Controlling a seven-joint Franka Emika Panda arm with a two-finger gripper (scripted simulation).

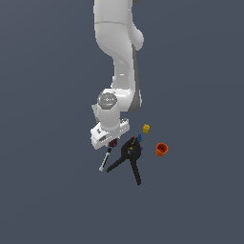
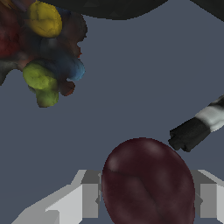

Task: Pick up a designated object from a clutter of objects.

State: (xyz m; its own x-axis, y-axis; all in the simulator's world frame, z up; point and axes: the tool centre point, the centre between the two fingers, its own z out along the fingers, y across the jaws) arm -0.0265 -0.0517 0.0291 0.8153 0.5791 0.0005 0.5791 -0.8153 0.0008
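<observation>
In the wrist view the maroon ball (image 2: 148,181) fills the space between the two grey fingers (image 2: 89,199), which stand on either side of it and appear to touch its flanks, so the gripper (image 2: 146,197) looks closed on the ball, though whether it bears weight cannot be told. Just beyond the ball lies the black tip of the white-and-black marker (image 2: 197,127), and farther off sits a lumpy cluster of yellow, green and blue blobs (image 2: 46,57) beside the dark curve of the spring clamp (image 2: 113,8). In the exterior view the gripper (image 1: 112,143) is low over the floor (image 1: 47,190) with the maroon ball (image 1: 113,143) a small dark spot under the hand, the marker (image 1: 105,159) just beside it, the black clamp (image 1: 129,159) near, and the yellow cube (image 1: 146,128) and orange cup (image 1: 161,149) farther toward the exterior view's right. As a judgement, the approach and the grasp look done; the lift clear of the clutter is what remains, and the ball seems not yet raised.
</observation>
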